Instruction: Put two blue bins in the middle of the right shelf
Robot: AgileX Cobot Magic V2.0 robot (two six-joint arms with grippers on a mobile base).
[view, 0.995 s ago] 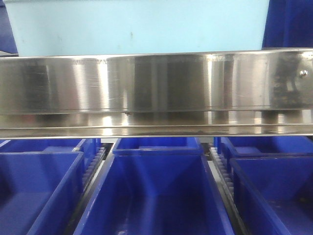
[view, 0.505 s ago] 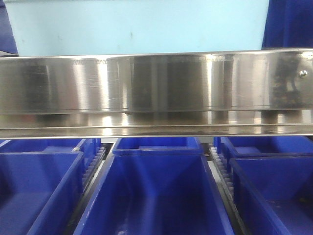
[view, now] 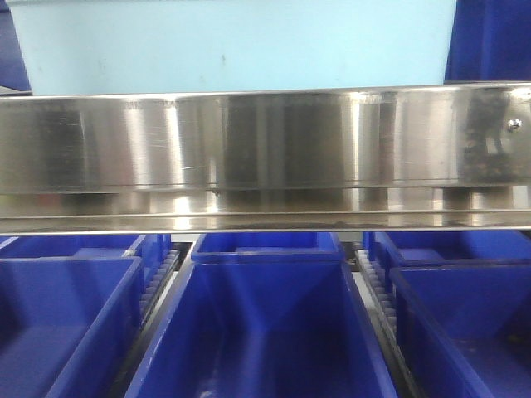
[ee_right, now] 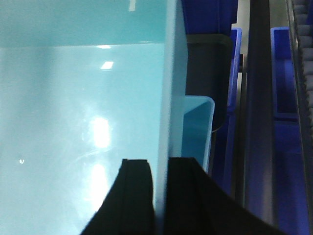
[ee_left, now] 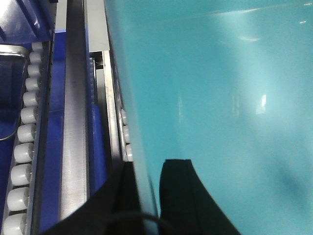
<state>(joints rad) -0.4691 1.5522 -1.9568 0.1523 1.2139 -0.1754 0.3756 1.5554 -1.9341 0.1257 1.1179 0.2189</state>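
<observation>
1. Left gripper [ee_left: 146, 200], at 6 o'clock in the left wrist view: black fingers [ee_left: 178, 196] pinched onto the thin side wall of the pale turquoise plastic bin [ee_left: 220, 98], one on each face. Finger bases cut off.
2. At 9 o'clock there: white rollers [ee_left: 24, 147] beside a brushed steel rail [ee_left: 73, 122]. Dark blue shapes between them too cropped to name.
3. Front view, 12 o'clock: same bin [view: 232, 41], top cut off, above the broad stainless shelf edge [view: 265, 141]. Contact with the shelf hidden. No gripper visible.
4. At 6 o'clock: three dark blue plastic bins [view: 265, 315], outer two cropped.
5. Right gripper [ee_right: 159, 196], at 6 o'clock in the right wrist view: narrowly parted, clamped on the bin's wall [ee_right: 168, 98].
6. At 3 o'clock: smaller pale turquoise container [ee_right: 198, 122], mostly hidden behind that wall.
</observation>
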